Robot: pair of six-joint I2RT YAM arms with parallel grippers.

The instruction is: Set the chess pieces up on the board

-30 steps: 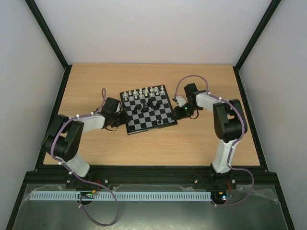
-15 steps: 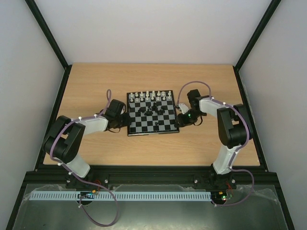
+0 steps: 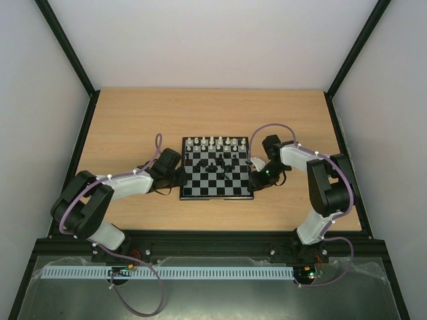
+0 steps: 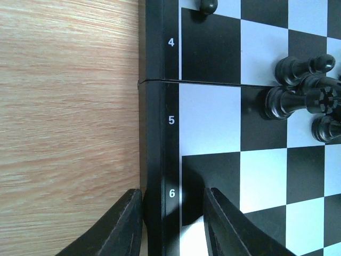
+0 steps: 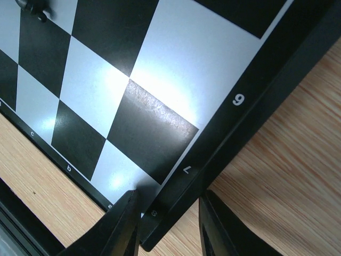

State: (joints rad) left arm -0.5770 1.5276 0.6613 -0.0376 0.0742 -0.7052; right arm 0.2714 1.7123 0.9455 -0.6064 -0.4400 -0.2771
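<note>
Top external view shows both jaws too small to read, so you must go by the wrist views. Your left gripper [image 4: 170, 224] stands part-open astride the board [image 3: 215, 197] at its left rim by row 6. Your right gripper [image 5: 168, 224] straddles the rim by row 8. The fingertips are in view, but you cannot tell whether either pinches. The board lies mid-table [image 3: 133, 120], its edges parallel to the table's. White chess pieces [image 3: 215, 141] line its far edge and black chess pieces [image 3: 217, 160] cluster mid-board.
</note>
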